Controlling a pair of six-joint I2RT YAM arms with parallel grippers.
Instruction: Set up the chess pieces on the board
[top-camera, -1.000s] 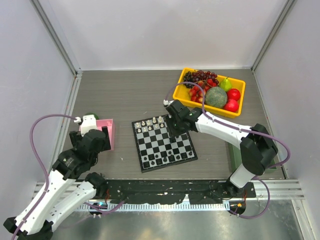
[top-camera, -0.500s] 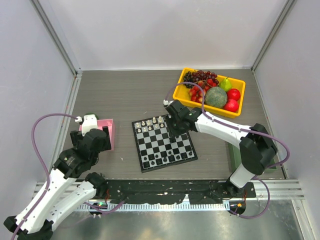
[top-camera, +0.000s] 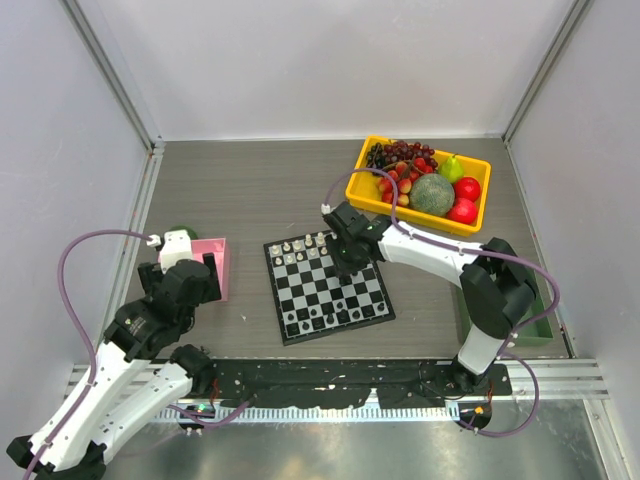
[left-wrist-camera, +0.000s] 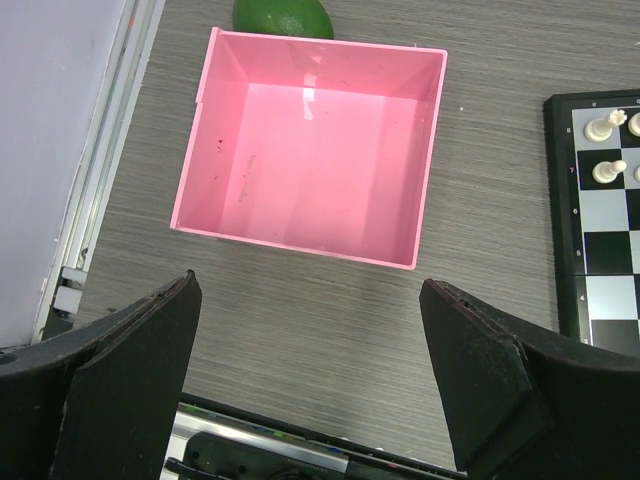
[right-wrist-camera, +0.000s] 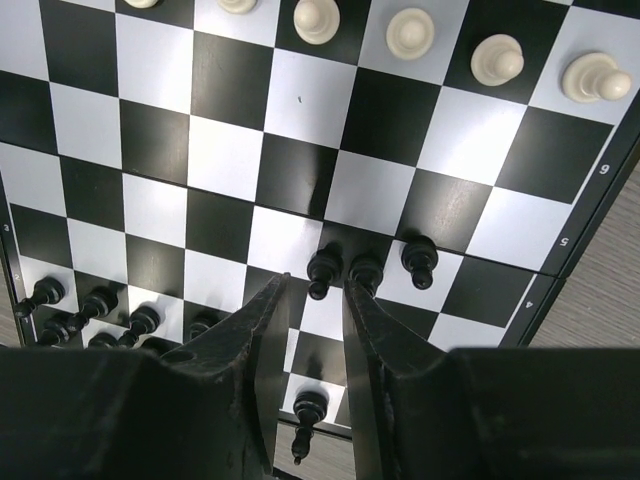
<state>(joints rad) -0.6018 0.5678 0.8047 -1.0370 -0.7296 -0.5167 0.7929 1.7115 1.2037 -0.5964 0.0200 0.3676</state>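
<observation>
Pawn work over the board (top-camera: 325, 285)
Right claw (right-wrist-camera: 315, 285) hovers over black pawns (right-wrist-camera: 365, 272) mid-board, fingers narrowed, probably to slip between close neighbours; whether it pinches one, I cannot tell. Left claw (left-wrist-camera: 310, 290) hangs spread wide, empty, left of the board above the pink tray (left-wrist-camera: 300, 240).

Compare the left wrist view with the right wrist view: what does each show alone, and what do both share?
Only the left wrist: the pink tray, a green fruit behind it, and the left end effector, wide open. Only the right wrist: three black pawns standing just beyond the right end effector. Both: the board and white pieces on it.
</observation>
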